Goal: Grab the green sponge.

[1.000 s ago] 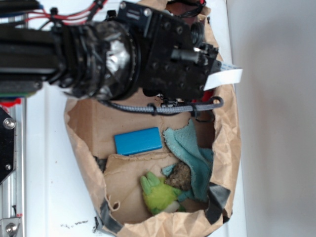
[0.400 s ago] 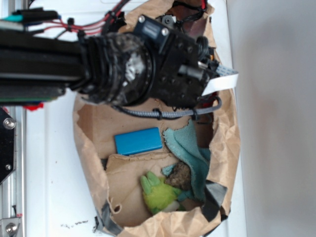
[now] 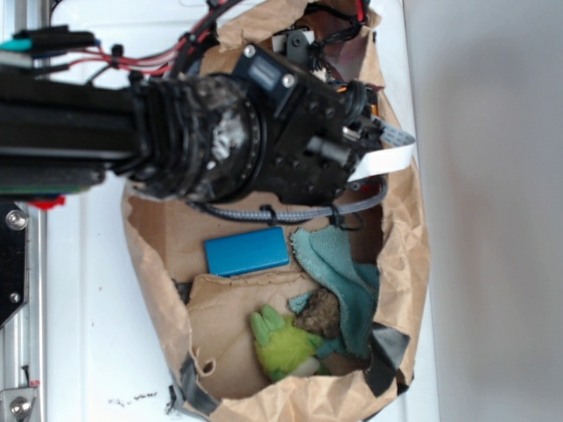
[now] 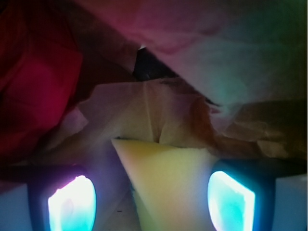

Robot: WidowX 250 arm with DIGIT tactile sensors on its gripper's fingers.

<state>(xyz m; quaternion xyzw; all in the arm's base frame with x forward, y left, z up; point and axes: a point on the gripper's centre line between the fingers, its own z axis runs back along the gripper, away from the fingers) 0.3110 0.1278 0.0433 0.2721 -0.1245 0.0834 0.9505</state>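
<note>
In the wrist view the green sponge point(image 4: 168, 178) shows as a pale yellow foam block with one corner pointing away from me. It lies between my two fingers, close to the right pad point(image 4: 230, 202) and apart from the left pad point(image 4: 72, 204). My gripper point(image 4: 151, 204) is open around it, deep among crumpled brown paper. In the exterior view the black wrist point(image 3: 303, 132) reaches into the top end of the brown paper bag point(image 3: 405, 264). There the fingers and the sponge are hidden under it.
Inside the bag lie a blue block point(image 3: 247, 251), a teal terry cloth point(image 3: 339, 264), a lime-green fuzzy thing point(image 3: 281, 347) and a brown lump point(image 3: 321, 312). Crumpled paper point(image 4: 202, 57) hangs close over the gripper. A metal rail point(image 3: 22, 308) runs along the left.
The wrist has tilted and moved down and slightly left in the exterior view, deeper into the bag's top end. The bag's left wall has shifted. The things inside lie as before.
</note>
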